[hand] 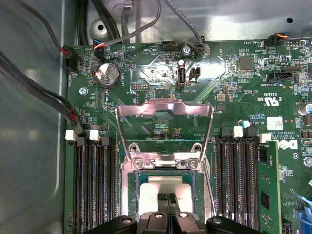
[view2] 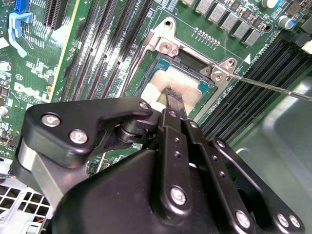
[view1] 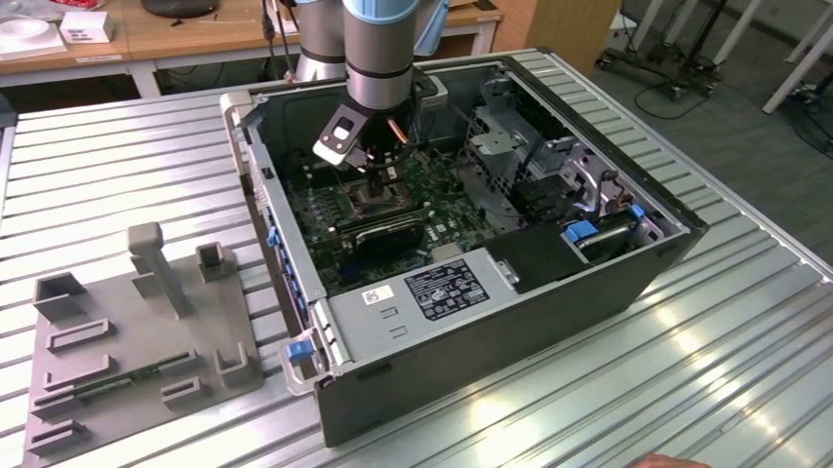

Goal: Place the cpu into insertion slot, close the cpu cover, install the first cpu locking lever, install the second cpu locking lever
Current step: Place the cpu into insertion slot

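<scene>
The cpu (hand: 163, 184) lies flat in the insertion slot, its silvery-tan top (view2: 153, 92) showing in both wrist views. My gripper (hand: 167, 197) is shut, and its black fingertips (view2: 171, 103) are pressed together with nothing between them, right at the chip's top. The cpu cover (hand: 165, 108), a thin silver frame, is swung open away from the slot on its hinge (hand: 164, 163). A thin locking lever (view2: 265, 87) sticks out unlatched from the socket corner. In the exterior view my gripper (view1: 377, 187) reaches down into the open computer case (view1: 547, 302) over the socket.
Black memory slots (hand: 95, 180) flank the socket on both sides, with another bank (hand: 239, 180). Cables (hand: 44, 92) run along the case wall. A drive cage (view1: 521, 156) stands beside the board. A grey fixture plate (view1: 131, 341) lies on the table at the exterior view's left.
</scene>
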Controlling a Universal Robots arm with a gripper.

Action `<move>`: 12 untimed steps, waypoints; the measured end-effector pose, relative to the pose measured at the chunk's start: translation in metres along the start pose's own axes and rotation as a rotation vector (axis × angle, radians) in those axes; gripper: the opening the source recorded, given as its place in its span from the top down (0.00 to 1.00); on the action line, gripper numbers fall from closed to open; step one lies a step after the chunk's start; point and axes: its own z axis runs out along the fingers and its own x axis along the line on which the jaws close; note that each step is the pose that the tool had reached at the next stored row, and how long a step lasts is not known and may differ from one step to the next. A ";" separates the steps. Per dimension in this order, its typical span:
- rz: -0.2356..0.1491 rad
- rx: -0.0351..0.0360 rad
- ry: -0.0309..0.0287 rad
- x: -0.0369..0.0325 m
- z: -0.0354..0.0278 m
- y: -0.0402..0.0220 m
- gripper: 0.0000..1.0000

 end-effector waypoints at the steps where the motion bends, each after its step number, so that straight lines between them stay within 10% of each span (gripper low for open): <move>1: 0.000 0.0000 0.0000 0.0000 0.0000 0.0000 0.89; 12: 0.000 0.0000 0.0000 -0.0001 0.0009 -0.0001 0.89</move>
